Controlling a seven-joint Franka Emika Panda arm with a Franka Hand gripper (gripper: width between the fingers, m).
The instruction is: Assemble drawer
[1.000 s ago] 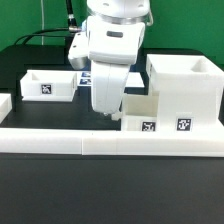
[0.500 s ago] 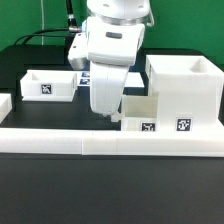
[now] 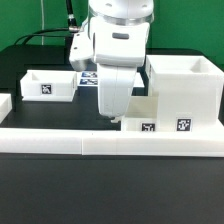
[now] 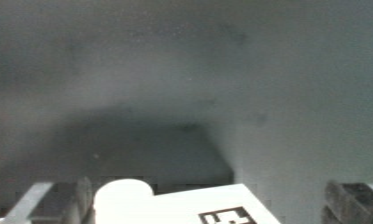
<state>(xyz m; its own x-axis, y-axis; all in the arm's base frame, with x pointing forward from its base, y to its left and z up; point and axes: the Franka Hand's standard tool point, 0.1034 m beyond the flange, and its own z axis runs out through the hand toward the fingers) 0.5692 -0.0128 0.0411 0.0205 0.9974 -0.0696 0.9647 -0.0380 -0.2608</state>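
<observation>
Plain white on the arm (image 3: pixel 118 50), upper centre. White again on the tray (image 3: pixel 55 78) at mid left, with one black-and-white square tag (image 3: pixel 44 88). White on the tall box (image 3: pixel 185 85) at right, with black-and-white front tags (image 3: pixel 183 126) low down. White along the rail (image 3: pixel 100 141) across the lower half. Black on the table (image 3: pixel 100 195). In the wrist view, white knob (image 4: pixel 121 197) against dark grey.
</observation>
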